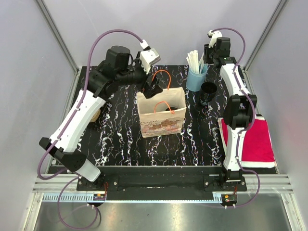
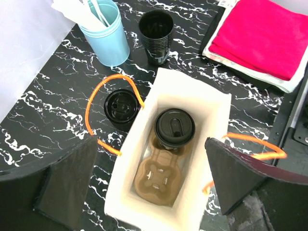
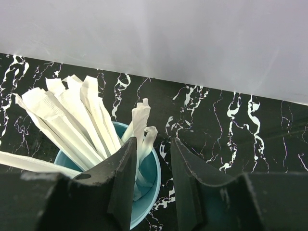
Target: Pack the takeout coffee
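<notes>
A white paper bag (image 1: 161, 118) with orange handles stands mid-table. In the left wrist view the bag (image 2: 211, 103) holds a brown cup carrier (image 2: 156, 180) with one black-lidded coffee cup (image 2: 174, 127) in its far slot. A second lidded coffee cup (image 2: 122, 107) stands on the table outside the bag, inside an orange handle loop. My left gripper (image 1: 153, 89) hovers over the bag, open and empty (image 2: 149, 180). My right gripper (image 1: 208, 57) is open (image 3: 154, 166) just above the rim of a blue cup (image 3: 147, 199) of wrapped straws (image 3: 82, 115), holding nothing.
A stack of black cups (image 1: 208, 92) stands right of the blue straw cup (image 1: 195, 79). A red cloth (image 1: 255, 139) on a white tray lies at the right edge. A small round tan object (image 1: 96, 115) lies by the left arm.
</notes>
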Robot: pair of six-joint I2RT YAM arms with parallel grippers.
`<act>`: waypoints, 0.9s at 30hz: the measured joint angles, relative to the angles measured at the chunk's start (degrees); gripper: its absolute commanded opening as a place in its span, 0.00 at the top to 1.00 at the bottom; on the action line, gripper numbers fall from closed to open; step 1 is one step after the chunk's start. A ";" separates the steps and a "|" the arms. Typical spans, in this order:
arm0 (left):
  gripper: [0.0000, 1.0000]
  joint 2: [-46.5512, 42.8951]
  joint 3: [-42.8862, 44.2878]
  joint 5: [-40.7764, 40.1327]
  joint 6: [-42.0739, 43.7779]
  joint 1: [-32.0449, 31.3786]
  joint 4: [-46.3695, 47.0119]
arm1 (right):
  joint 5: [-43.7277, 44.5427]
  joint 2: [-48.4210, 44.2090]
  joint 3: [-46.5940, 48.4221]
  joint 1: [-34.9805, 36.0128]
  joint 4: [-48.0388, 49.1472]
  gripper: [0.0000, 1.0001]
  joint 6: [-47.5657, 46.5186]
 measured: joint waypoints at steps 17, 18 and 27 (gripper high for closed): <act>0.01 -9.68 -8.22 -0.24 1.66 2.34 0.55 | 0.13 2.19 3.15 -0.02 0.15 0.67 -0.04; 0.01 -9.94 -8.44 -0.24 1.66 2.64 0.68 | 0.13 2.47 3.56 -0.02 0.20 0.68 -0.04; 0.01 -10.16 -9.07 -0.11 1.64 3.06 1.09 | 0.15 3.74 3.85 -0.02 0.46 0.80 -0.20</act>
